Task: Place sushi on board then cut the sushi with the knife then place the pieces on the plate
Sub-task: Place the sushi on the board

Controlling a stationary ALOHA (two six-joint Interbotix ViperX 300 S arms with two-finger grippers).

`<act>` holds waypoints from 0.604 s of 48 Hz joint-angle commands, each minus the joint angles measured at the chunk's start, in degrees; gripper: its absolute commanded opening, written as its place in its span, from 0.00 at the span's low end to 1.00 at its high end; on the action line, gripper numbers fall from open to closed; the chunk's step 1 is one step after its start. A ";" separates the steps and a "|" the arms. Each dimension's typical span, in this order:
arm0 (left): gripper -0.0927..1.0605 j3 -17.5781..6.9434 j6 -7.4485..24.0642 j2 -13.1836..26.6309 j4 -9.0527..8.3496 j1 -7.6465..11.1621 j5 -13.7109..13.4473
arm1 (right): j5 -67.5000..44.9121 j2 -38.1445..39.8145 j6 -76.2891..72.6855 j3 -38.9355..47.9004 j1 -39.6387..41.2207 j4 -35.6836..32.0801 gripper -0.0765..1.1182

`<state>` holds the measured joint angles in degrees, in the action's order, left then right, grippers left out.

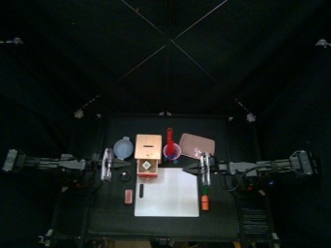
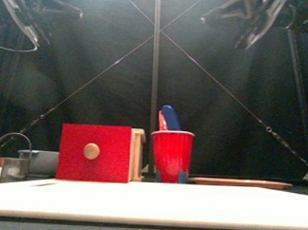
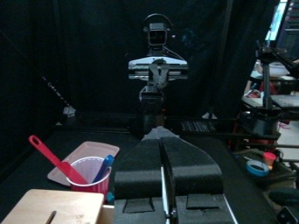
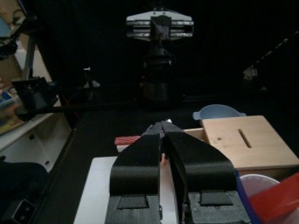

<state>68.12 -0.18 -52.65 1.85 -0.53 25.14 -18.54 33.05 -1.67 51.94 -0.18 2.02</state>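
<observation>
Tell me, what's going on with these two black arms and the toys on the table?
Nothing is being handled. The left gripper and right gripper hang shut and empty, raised at either side of the table. Between them sit a white cutting board, a pale wooden box with a red drawer front, a red cup holding toy knives and a flat pink tray. No sushi roll is in sight.
</observation>
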 commanded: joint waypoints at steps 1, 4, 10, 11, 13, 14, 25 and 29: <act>0.25 -0.88 -0.18 0.70 0.97 0.18 0.70 | 3.25 -7.12 -0.44 -8.09 -0.09 2.64 0.17; 0.25 -0.97 -0.09 0.70 1.23 0.35 0.79 | 7.29 -10.20 -0.44 -11.51 0.18 4.83 0.18; 0.25 -0.79 -0.09 0.79 1.49 1.23 0.79 | 17.40 -16.44 -0.35 -18.19 1.14 7.12 0.23; 0.25 -0.70 -0.09 0.70 1.41 1.41 0.79 | 18.72 -17.23 -0.44 -19.16 1.23 7.29 0.23; 0.25 -0.44 -0.09 0.70 1.32 1.85 0.79 | 21.27 -18.98 -0.44 -21.18 1.49 7.65 0.25; 0.25 -0.35 -0.09 0.79 1.32 2.02 0.79 | 22.41 -19.78 -0.44 -22.06 1.67 7.73 0.26; 0.25 1.85 -0.18 0.70 1.49 3.52 2.20 | 33.13 -29.09 -1.41 -32.52 4.39 13.01 0.37; 0.25 2.55 -0.18 0.70 1.49 4.04 2.72 | 34.89 -32.26 -2.29 -35.42 5.80 15.21 0.42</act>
<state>70.93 -0.26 -52.12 3.25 2.72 26.81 14.68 2.37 -3.43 20.74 3.87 15.12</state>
